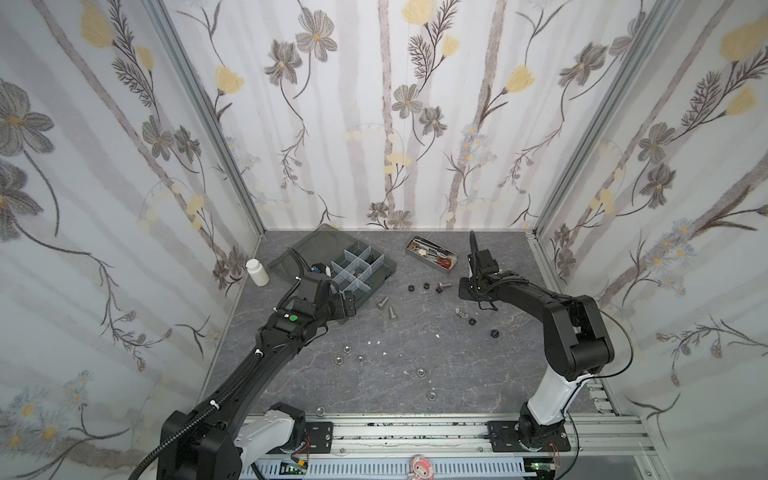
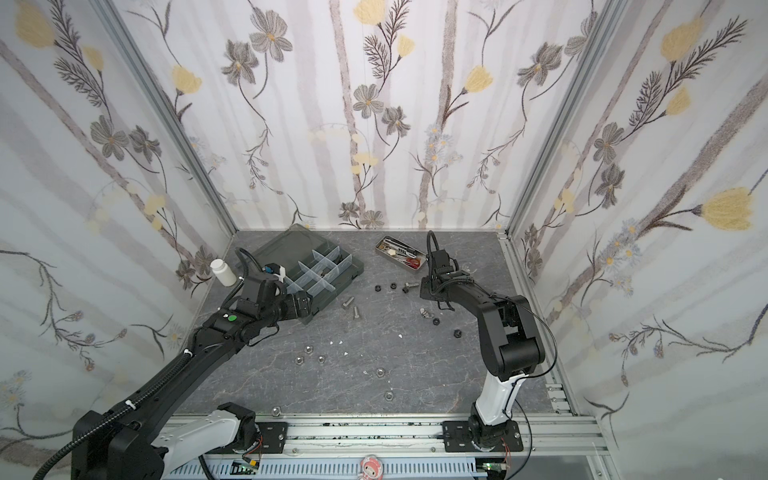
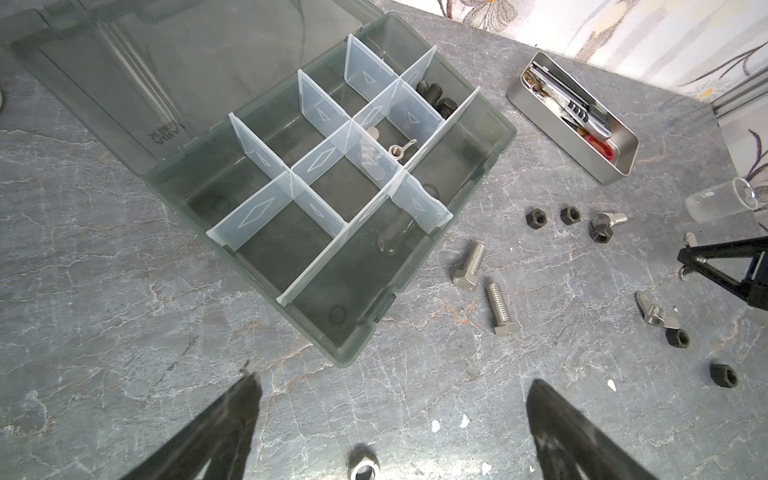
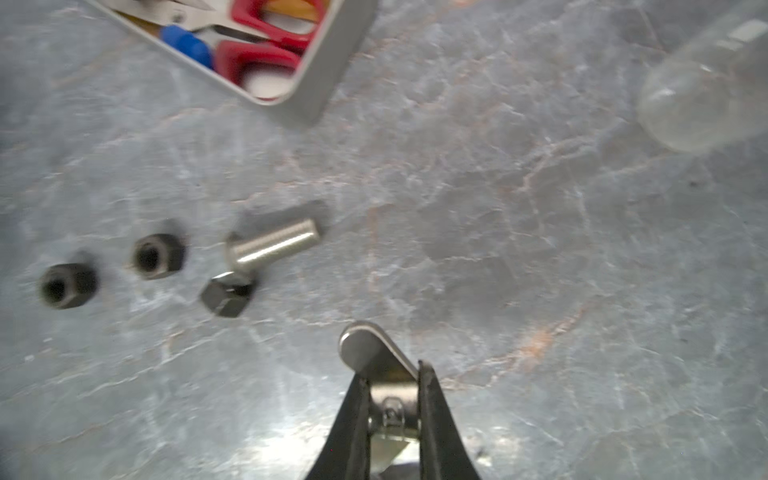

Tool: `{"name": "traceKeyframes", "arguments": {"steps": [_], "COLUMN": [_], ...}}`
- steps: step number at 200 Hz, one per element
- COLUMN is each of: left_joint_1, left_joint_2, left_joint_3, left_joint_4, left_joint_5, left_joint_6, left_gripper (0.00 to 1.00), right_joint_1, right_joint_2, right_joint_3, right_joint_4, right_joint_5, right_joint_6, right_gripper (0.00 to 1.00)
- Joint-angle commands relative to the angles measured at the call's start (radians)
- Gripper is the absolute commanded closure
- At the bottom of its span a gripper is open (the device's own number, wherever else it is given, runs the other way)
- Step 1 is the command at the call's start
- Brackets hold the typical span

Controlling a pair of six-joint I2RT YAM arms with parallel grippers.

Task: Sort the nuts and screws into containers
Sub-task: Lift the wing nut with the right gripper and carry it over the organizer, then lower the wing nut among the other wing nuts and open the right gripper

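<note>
The dark grey organizer box (image 1: 376, 272) lies open at the back left, its containers (image 3: 266, 257) formed by whitish dividers. One compartment holds black screws (image 3: 436, 97), another a silver wing nut (image 3: 401, 149). My left gripper (image 3: 395, 382) hangs open just off the box's near corner, above a silver nut (image 3: 363, 465). My right gripper (image 4: 392, 374) is shut on a silver wing nut (image 4: 365, 345), lifted off the table. Two silver screws (image 1: 387, 307) lie mid-table. Black nuts (image 4: 68, 286) and another silver screw (image 4: 274, 245) lie close to the right gripper (image 1: 463, 289).
A metal tin (image 1: 451, 266) with tools stands at the back. A white bottle (image 1: 257, 272) stands left of the box. A clear vial (image 3: 723, 203) lies at the right. Another wing nut (image 1: 459, 311), black nuts (image 1: 494, 333) and several silver nuts (image 1: 347, 350) are scattered toward the front.
</note>
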State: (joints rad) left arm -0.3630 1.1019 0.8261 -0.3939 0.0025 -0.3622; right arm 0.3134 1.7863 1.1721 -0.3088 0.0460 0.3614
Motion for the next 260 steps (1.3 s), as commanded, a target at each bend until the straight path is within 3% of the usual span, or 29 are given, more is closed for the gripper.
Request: {"name": "traceKeyframes", "arguments": {"steps": [1, 105, 195, 260], "left_joint_1": [-0.001, -0.001, 0.002, 0.018], "left_joint_2": [-0.002, 0.000, 0.032, 0.064], "left_joint_3": [0.008, 0.010, 0.018, 0.083], "left_joint_4": [0.001, -0.003, 0.013, -0.026], "left_joint_5": [-0.016, -0.042, -0.022, -0.036], "left_joint_6": [0.008, 0.011, -0.015, -0.009], "left_gripper": [0.00, 0.00, 0.00, 0.00], "right_joint_1": [0.043, 0.197, 0.271, 0.297], "right_joint_2": [-0.009, 0.186, 0.335, 0.471], "right_joint_3": [0.054, 0.372, 0.532, 0.597], "right_joint_4": [0.041, 0.177, 0.311, 0.519], "right_joint_5": [-0.060, -0.283, -0.407, -0.514], "right_joint_6": [-0.012, 0.061, 0.083, 0.139], "right_gripper": [0.91, 0.91, 0.91, 0.91]}}
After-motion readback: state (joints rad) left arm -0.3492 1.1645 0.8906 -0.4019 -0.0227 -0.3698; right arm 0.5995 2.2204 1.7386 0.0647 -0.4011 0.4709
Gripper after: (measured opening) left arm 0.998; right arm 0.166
